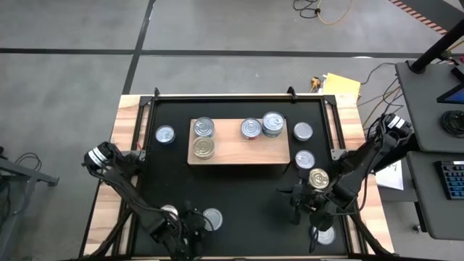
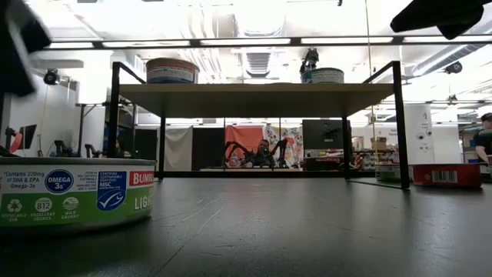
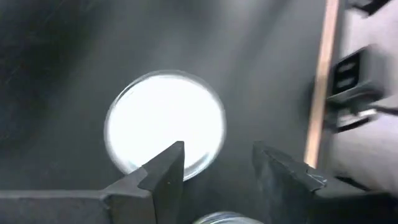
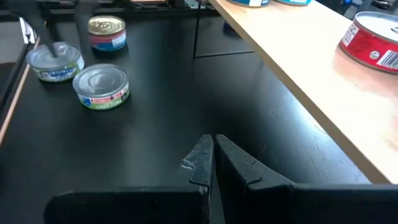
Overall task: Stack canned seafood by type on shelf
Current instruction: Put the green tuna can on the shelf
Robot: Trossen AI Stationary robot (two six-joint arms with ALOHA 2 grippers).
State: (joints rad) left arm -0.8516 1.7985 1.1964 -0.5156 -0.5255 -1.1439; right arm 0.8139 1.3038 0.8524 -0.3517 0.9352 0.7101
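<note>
Silver round tin [image 3: 165,132] lies under the left gripper [image 3: 217,163], fingers spread, w/ nothing between them. Right gripper [image 4: 213,152] is pressed together, empty. Risk: a finger may land on the lid, since the tin sits off-centre.

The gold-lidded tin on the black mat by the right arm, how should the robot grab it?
The gold-lidded tin stands upright, so come straight down from above and pinch its short round wall on opposite sides. Neighbouring tins sit apart, leaving finger room.

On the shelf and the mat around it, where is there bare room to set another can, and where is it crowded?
The shelf has bare board along its near edge, between the gold-lidded can and the right end. The black mat is bare in front of the shelf. The three cans off its right end are crowded, near the right gripper.
</note>
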